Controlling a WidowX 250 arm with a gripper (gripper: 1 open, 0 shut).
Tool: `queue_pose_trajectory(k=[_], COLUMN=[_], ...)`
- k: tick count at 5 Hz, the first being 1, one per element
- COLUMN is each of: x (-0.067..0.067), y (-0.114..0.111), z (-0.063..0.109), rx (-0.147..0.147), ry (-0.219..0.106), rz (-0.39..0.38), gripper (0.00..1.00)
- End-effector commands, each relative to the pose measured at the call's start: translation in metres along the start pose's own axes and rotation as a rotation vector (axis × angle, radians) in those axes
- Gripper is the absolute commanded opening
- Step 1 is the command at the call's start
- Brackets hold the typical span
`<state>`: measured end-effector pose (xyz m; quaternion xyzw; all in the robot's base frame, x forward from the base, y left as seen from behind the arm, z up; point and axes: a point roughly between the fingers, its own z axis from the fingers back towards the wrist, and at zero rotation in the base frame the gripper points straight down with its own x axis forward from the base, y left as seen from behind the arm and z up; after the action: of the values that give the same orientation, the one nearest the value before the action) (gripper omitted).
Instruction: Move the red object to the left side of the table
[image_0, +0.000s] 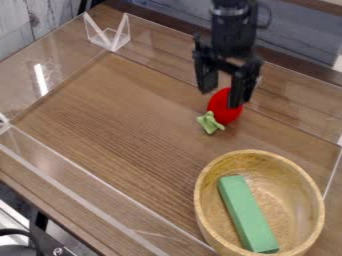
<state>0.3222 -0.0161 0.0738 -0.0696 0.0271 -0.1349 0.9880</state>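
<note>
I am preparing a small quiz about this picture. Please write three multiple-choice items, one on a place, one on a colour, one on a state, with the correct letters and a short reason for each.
1. Where does the flat green block lie?
A. inside the bamboo bowl
B. on the bare table
C. against the far clear wall

2. What colour is the small toy strawberry?
A. yellow
B. red
C. blue

3. How does the tool stand?
A. shut on the strawberry
B. shut on the block
C. open, fingers spread above the strawberry

Answers: 1 A, the block rests within the bowl's rim. 2 B, its body is bright red with a green stub. 3 C, the two fingers stand apart and the strawberry lies on the table.
</note>
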Motion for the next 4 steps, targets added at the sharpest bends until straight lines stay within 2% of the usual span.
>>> queue_pose_trajectory(k=[1, 2, 3, 4], x=[0.004, 0.006, 0.003, -0.004], y=[0.007, 0.011, 0.016, 0.027], z=[-0.002, -0.009, 0.018, 0.052], rx=[0.012, 0.010, 0.025, 0.053], ry=[-0.012, 0.004, -0.053, -0.118], rz=[-0.009, -0.010, 0.003, 0.041], gripper=[1.00, 0.00, 0.00, 0.00])
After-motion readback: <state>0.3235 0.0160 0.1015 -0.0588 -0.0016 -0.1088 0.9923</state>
